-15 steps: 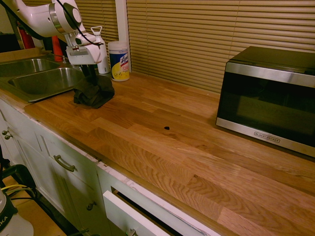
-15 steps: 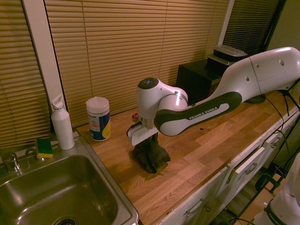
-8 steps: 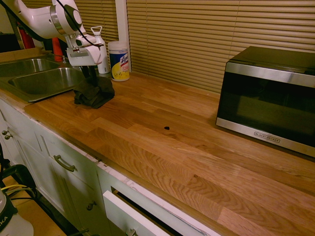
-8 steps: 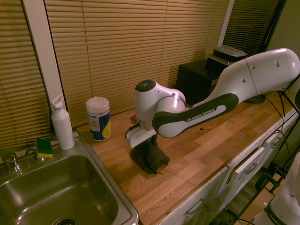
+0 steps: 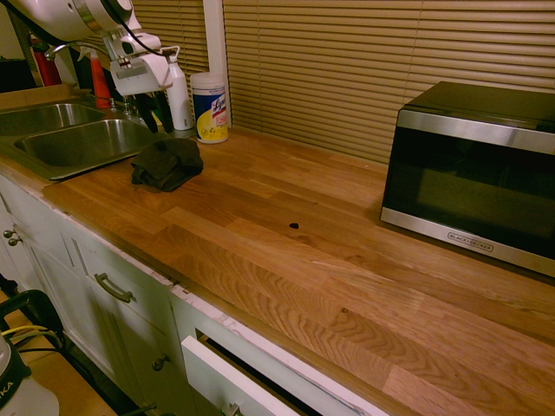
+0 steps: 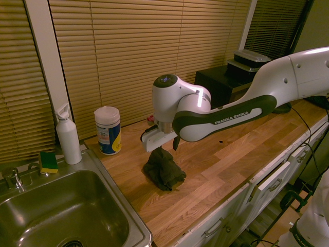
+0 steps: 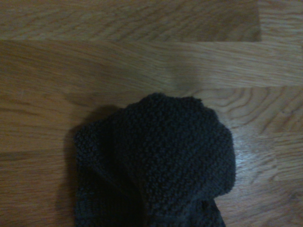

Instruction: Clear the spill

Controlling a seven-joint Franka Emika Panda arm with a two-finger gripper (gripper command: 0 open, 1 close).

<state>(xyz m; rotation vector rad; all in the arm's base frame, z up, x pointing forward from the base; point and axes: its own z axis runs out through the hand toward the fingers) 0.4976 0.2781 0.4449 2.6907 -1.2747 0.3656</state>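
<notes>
Spill (image 5: 294, 225): one small dark blotch on the wood-plank bench (image 5: 364, 286), mid-surface between rag and microwave (image 5: 473, 169); too small to give a long axis. Rag (image 6: 163, 170): dark, knobbly knit, bunched in a rounded heap near the steel sink (image 6: 56, 216). Gripper (image 6: 167, 144) above the rag, fingers parted, holding nothing.

arm (image 6: 221, 116): "FRANKA EMIKA" | wipes canister (image 5: 209, 107): "Lysol" | microwave (image 5: 473, 173): brand print unreadable
</notes>
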